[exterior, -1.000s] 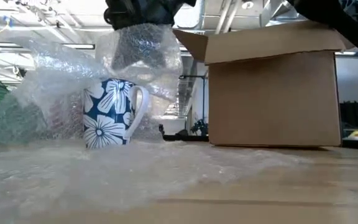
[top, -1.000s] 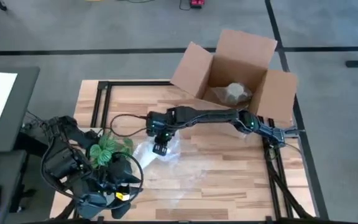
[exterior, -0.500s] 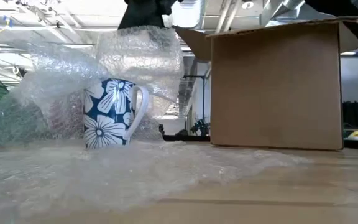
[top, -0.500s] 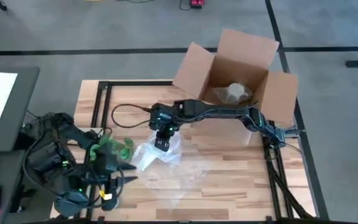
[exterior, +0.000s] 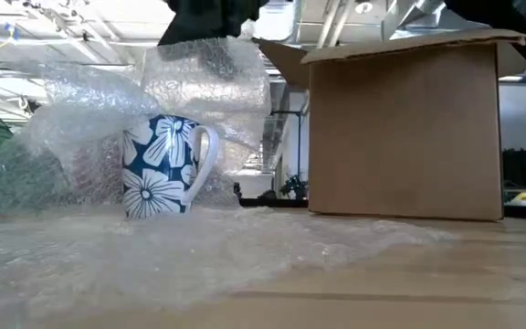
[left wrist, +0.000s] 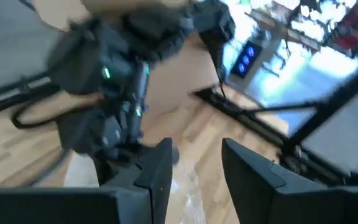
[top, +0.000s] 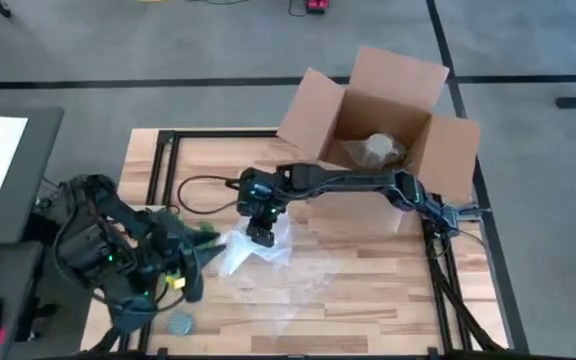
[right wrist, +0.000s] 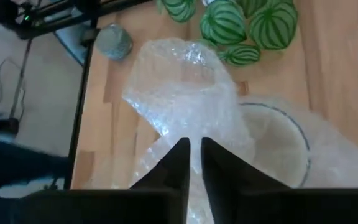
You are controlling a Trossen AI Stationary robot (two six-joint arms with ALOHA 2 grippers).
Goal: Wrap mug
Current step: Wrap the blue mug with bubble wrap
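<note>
Now the right gripper pinches a fold of bubble wrap, fingers nearly closed on it.
Directly beneath it stands the mug, blue with white flowers in the low view (its pale rim alone shows through plastic in the right wrist view). Beside the wrap, the left gripper hovers with fingers parted, holding nothing; the cardboard box lies behind.

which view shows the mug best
The low view: the mug stands upright in full side profile, handle and flower pattern clear. The right wrist view shows only its rim through the bubble wrap. The high and left wrist views do not show it.
</note>
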